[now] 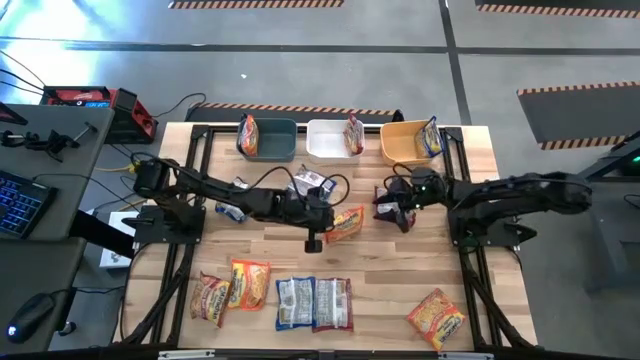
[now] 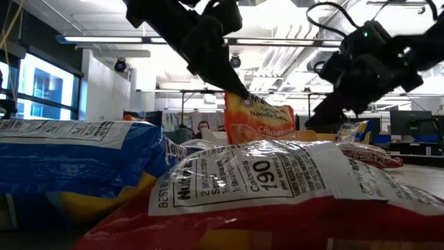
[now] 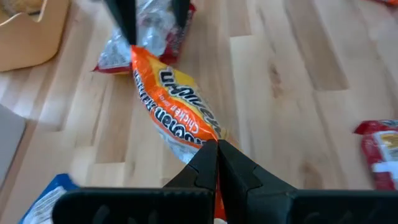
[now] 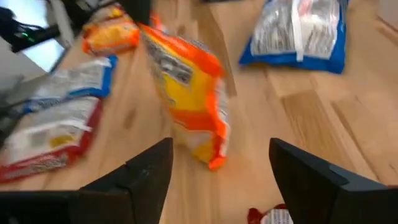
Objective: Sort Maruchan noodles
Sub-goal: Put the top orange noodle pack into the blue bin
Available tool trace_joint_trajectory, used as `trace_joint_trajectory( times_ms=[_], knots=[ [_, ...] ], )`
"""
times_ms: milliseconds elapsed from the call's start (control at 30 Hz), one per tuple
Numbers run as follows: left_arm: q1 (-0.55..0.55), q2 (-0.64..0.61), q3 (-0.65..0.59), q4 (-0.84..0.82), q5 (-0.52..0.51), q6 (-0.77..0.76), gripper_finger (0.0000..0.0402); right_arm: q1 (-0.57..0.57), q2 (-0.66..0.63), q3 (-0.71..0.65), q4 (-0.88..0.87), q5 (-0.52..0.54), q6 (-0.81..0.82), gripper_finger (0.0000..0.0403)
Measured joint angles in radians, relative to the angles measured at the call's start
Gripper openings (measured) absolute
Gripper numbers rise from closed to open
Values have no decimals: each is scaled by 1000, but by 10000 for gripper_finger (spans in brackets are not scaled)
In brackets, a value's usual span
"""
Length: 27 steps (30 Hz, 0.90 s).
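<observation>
Three bins (image 1: 268,140), keyboard (image 1: 20,203), mouse (image 1: 30,315).

A: Where do the bins sit?
B: Three bins (image 1: 330,141) stand side by side along the far edge of the worktop (image 1: 480,215), a packet in each.
A: And the middle?
B: The left claw (image 1: 334,226) holds a packet (image 1: 347,222) above mid-worktop; the right claw (image 1: 392,208) is just to its right, over another packet (image 1: 388,211).
A: Near edge?
B: A row of four packets (image 1: 272,295) to the left, one alone (image 1: 436,317) to the right.

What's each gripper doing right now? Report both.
Left gripper: shut on the orange noodle packet, lifted off the table.
Right gripper: open, holding nothing.
</observation>
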Motion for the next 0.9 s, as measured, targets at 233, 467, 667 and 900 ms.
trace_joint_trajectory(
  times_ms=[233, 467, 667, 900],
  knots=[
    [-25, 0, 0, 31, -11, -17, 0, 2, 224, -6, 306, -82, -34, 254],
    [-54, 0, 0, 40, -57, -27, 0, 35, 468, 58, 446, -189, -46, 254],
    [-65, 0, 0, 41, -90, -46, 0, 86, 644, 110, 647, -249, 8, 254],
    [-65, 0, 0, 37, -101, -81, 0, 138, 772, 205, 678, -250, 15, 248]
  ],
)
